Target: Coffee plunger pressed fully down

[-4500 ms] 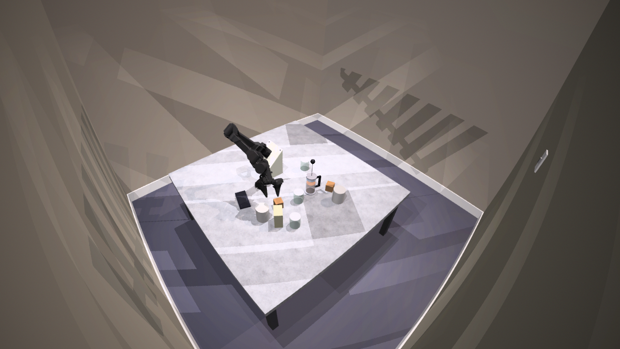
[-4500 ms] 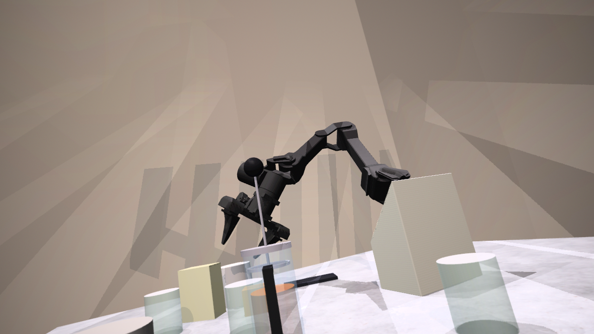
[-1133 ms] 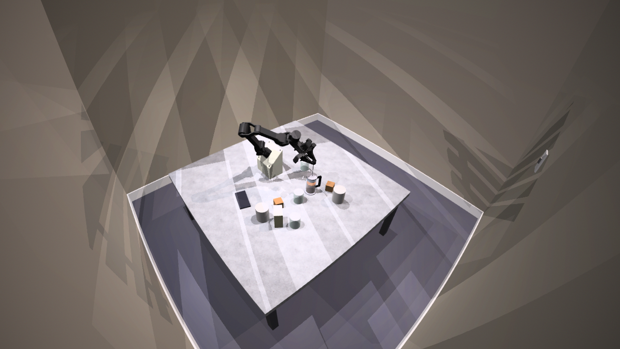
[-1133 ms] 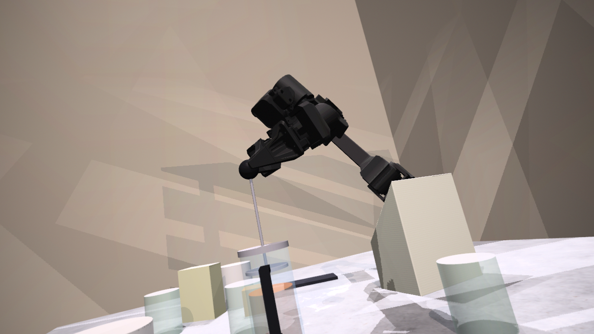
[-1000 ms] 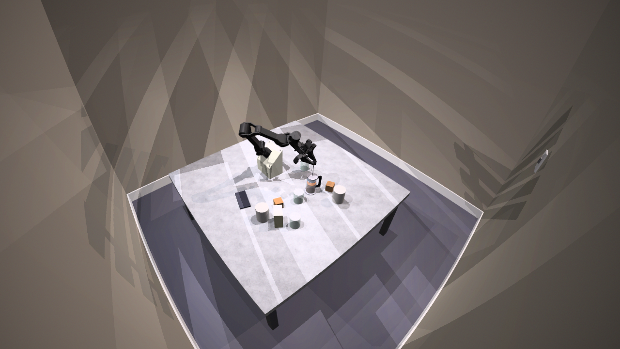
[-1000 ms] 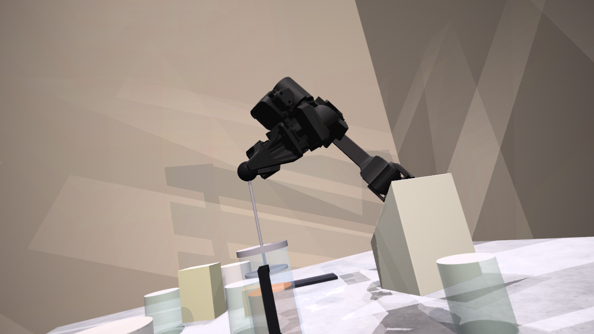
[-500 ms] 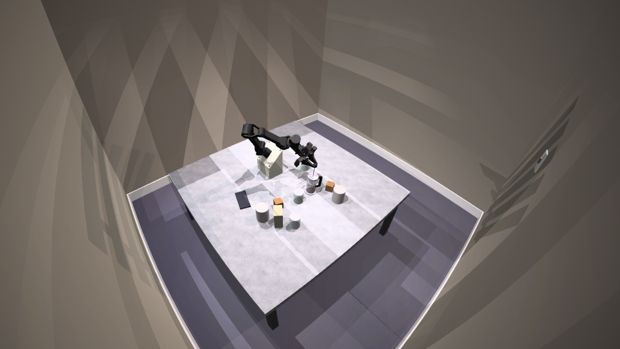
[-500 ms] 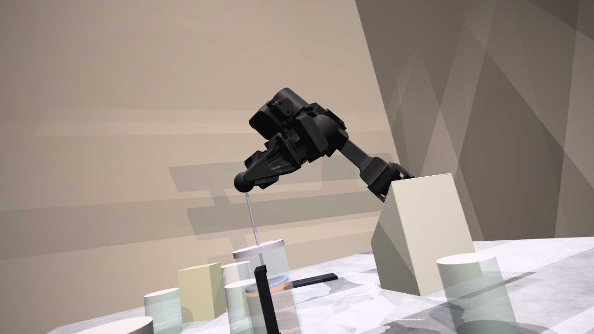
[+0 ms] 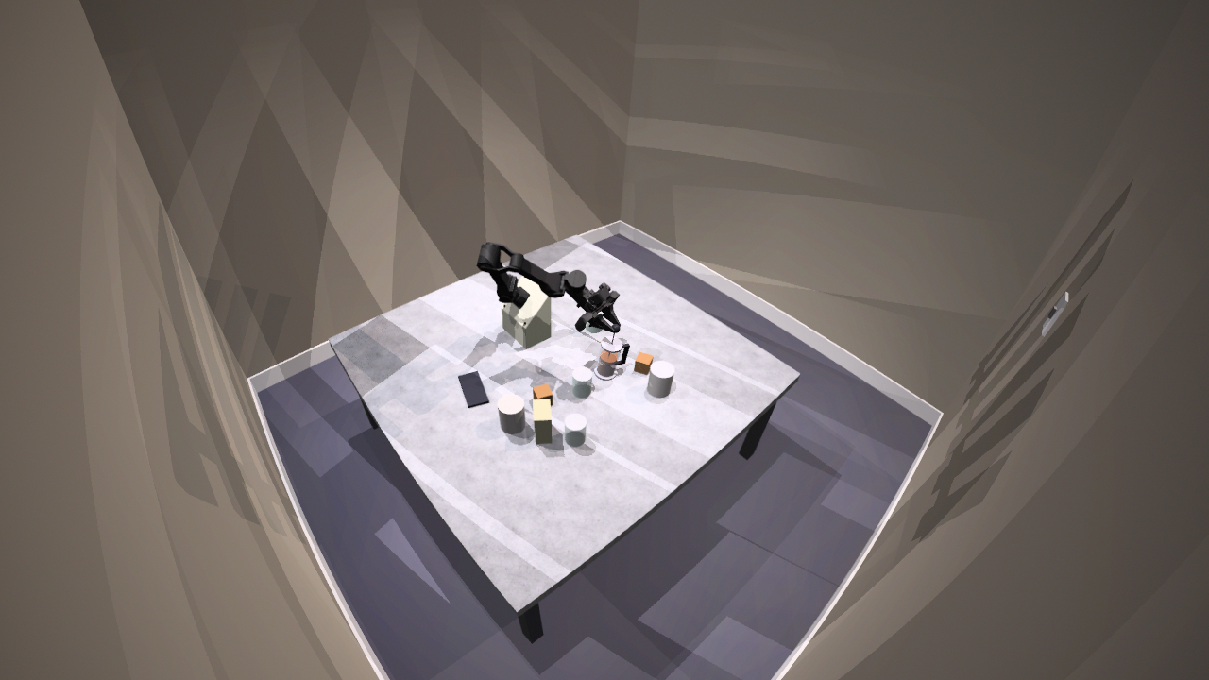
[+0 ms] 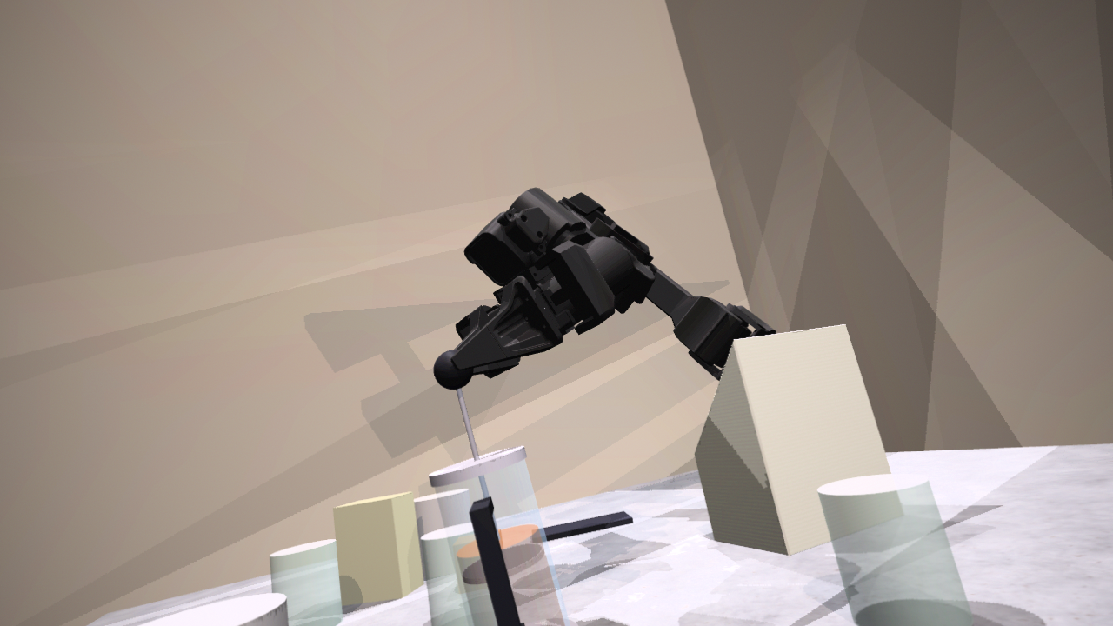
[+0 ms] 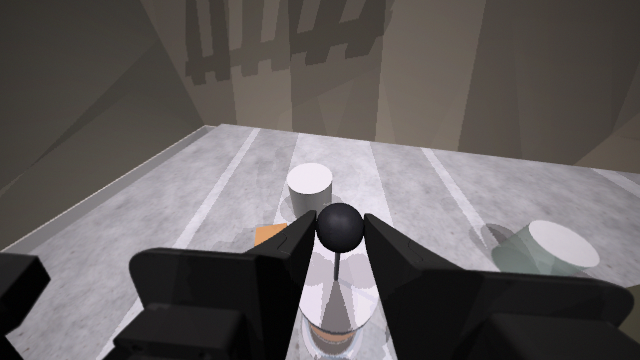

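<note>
The coffee press (image 9: 607, 358) (image 10: 513, 491) stands on the table, glass-sided with a black handle (image 9: 625, 353) (image 10: 495, 562). It seems to lean slightly to the left in the exterior view. Its pale round lid (image 10: 459, 471) (image 11: 341, 305) is below my fingers. My gripper (image 10: 460, 365) (image 11: 339, 218) is shut on the black ball knob (image 10: 449, 371) (image 11: 340, 234) of the plunger, one finger on each side. A length of thin plunger rod (image 10: 468, 424) (image 11: 336, 267) shows between knob and lid. Orange-brown coffee (image 10: 509, 536) shows in the glass; the filter is hard to make out.
A grey cylinder (image 9: 660, 380) (image 11: 310, 190) and an orange cube (image 9: 643, 364) (image 11: 270, 233) stand near the handle side. A greenish jar (image 9: 581, 382) stands close on the other side. Farther off are a yellow box (image 9: 541, 422), another jar (image 9: 574, 430) and a dark flat slab (image 9: 473, 388).
</note>
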Robot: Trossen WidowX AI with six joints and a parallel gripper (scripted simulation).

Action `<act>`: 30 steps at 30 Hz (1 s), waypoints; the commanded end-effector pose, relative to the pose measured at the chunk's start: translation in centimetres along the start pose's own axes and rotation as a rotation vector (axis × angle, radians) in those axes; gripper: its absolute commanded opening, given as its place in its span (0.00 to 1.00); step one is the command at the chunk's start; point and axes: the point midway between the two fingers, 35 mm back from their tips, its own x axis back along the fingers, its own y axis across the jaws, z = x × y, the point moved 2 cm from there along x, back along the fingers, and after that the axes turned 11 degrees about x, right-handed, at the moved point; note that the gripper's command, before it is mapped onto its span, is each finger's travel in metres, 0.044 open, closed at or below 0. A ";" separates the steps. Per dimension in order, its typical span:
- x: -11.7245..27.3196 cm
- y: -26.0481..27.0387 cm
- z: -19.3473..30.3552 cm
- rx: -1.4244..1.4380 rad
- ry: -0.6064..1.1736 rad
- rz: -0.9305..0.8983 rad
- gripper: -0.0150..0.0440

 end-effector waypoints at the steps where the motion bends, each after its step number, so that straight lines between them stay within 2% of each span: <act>1: -0.8 0.5 2.8 0.030 0.065 -0.012 0.45; 30: -2.5 0.6 2.8 0.031 0.064 -0.009 0.45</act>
